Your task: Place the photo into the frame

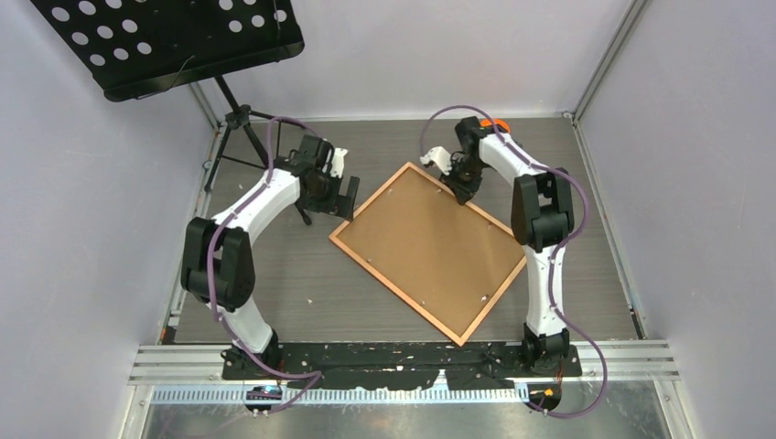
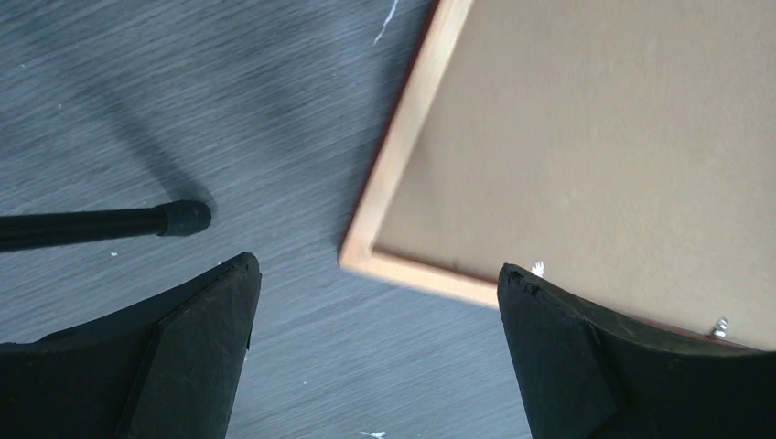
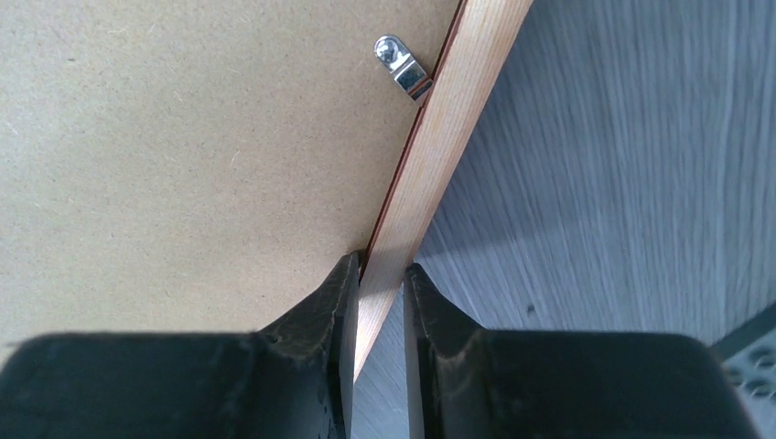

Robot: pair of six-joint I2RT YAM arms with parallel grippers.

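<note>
1. The frame [image 3: 448, 119] lies flat, back upward, on the table [image 1: 274, 283], turned corner-wise between the two arms. A brown backing board [image 1: 430, 242] fills it.
2. Right gripper [image 3: 380, 274] — jaws clamped on the frame's far-right wooden border, close to a metal clip [image 3: 401, 66].
3. Left gripper [image 2: 377, 271] — jaws wide apart, holding nothing, just beside the frame's left corner.
</note>
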